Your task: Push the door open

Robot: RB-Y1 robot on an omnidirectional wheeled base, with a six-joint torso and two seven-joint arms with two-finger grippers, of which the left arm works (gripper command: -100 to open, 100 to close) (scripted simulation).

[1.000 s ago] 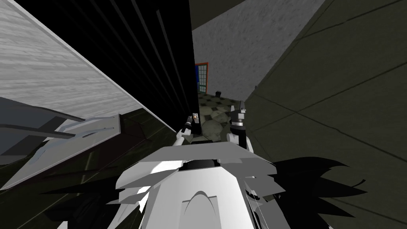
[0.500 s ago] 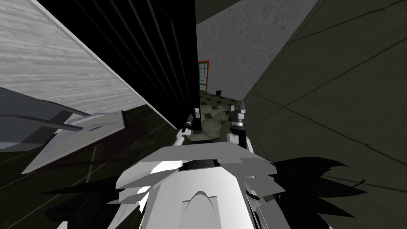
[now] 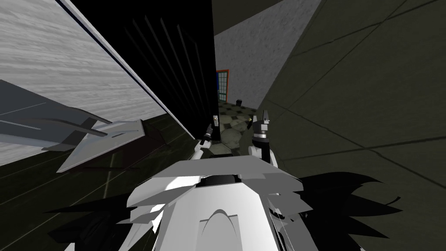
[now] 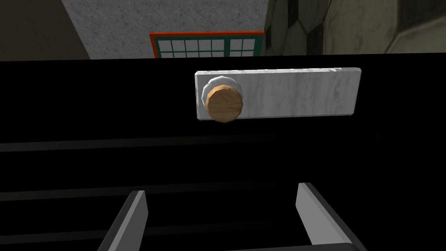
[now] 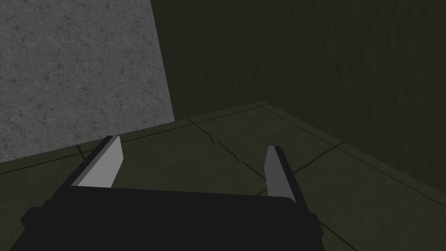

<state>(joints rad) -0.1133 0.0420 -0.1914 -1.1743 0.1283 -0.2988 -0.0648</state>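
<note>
Straight ahead, the tall black door with raised ribs (image 3: 183,65) stands ajar, its free edge running up the middle of the head view. Between that edge and the dark olive panelled wall (image 3: 361,87) on the right, a gap shows a floor of pale and dark tiles (image 3: 231,126). At its far end is a red-framed window with green bars (image 3: 222,85), set in a speckled grey wall (image 3: 252,56).

Now the left gripper (image 3: 208,129): it's up at the door face near the free edge, just below the pale grey marbled handle plate (image 3: 215,118). From the left wrist, its fingers (image 4: 135,213) are spread wide with nothing between them, pointing at the black ribbed face. The round brown knob (image 4: 223,103) sits beyond the fingertips, roughly centred between them, at one end of the plate. Whether the fingers touch the door, I cannot tell.

The right gripper (image 3: 264,115) is raised on the other side of the gap, close to the olive wall. Its fingers (image 5: 104,163) are also apart, holding nothing.

Off to the left, a slanted light grey piece of furniture (image 3: 100,139) lies low beside a white wood-grained wall (image 3: 65,74).
</note>
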